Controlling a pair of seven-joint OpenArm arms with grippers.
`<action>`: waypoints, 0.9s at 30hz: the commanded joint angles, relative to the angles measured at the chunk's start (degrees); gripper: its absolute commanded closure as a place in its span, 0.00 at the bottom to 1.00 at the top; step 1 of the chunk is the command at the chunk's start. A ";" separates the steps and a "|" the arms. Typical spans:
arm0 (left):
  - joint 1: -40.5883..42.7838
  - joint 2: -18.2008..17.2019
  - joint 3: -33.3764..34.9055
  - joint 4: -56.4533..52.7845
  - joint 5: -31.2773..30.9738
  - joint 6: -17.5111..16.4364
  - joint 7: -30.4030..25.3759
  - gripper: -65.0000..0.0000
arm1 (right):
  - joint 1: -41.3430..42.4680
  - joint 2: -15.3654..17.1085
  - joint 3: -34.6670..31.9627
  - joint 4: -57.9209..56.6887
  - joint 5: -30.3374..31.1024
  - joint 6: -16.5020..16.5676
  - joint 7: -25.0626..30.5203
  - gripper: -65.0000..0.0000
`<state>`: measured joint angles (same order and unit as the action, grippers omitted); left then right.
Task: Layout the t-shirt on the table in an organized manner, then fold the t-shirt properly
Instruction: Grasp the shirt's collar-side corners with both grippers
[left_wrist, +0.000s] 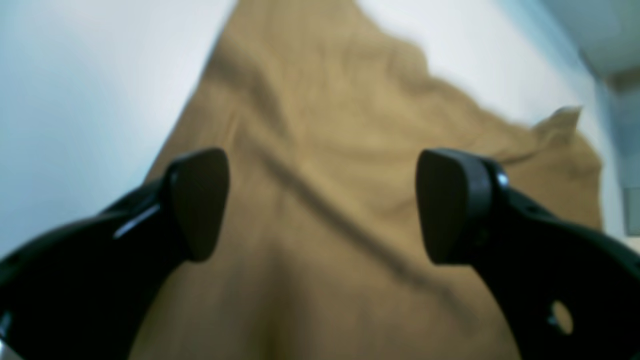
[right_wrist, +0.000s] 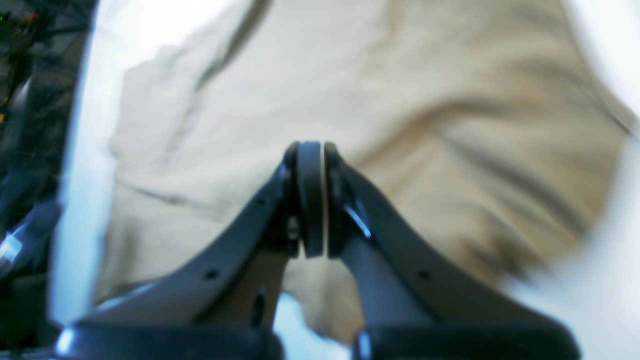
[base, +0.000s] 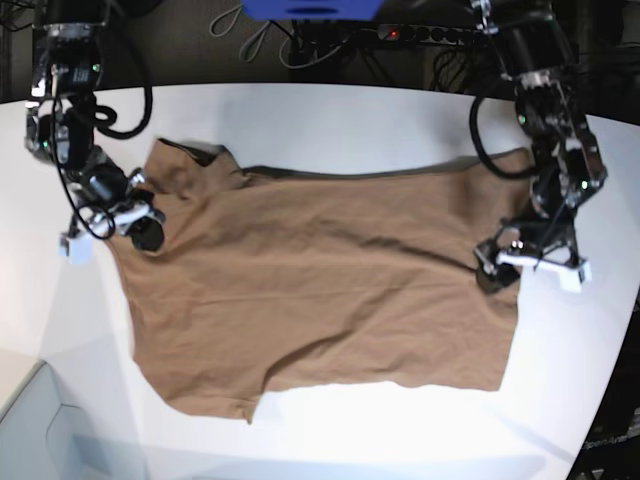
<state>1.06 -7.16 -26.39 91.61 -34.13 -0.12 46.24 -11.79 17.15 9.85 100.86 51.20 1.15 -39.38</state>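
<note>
T-shirt (base: 320, 280) is lying spread across the table (base: 330, 125). Left gripper (left_wrist: 320, 205) is hovering over its cloth at one side edge, jaws gaping wide; right gripper (right_wrist: 311, 200) is hovering over the opposite edge, pads pressed together, with no cloth visibly pinched.

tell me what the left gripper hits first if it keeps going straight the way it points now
Most likely the t-shirt. The left gripper is open, and in the left wrist view brown fabric fills the space between and beyond its fingers. The blur hides how near the cloth is.
</note>
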 joint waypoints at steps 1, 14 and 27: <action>1.45 -0.80 -1.26 1.71 -1.34 0.16 -1.10 0.12 | -0.65 0.13 1.10 1.78 0.89 0.22 0.74 1.00; 16.48 -0.80 -7.32 3.20 -5.47 -0.10 -0.74 0.12 | -8.56 -0.14 3.38 6.26 0.89 0.39 0.65 1.00; 15.86 -1.33 -1.52 -2.69 -5.56 -0.19 -1.18 0.58 | -11.72 -0.14 3.47 6.44 0.89 0.39 0.56 1.00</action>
<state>16.91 -8.40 -28.23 88.97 -40.16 -1.13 42.57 -24.18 16.36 13.02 106.21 51.20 1.19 -40.12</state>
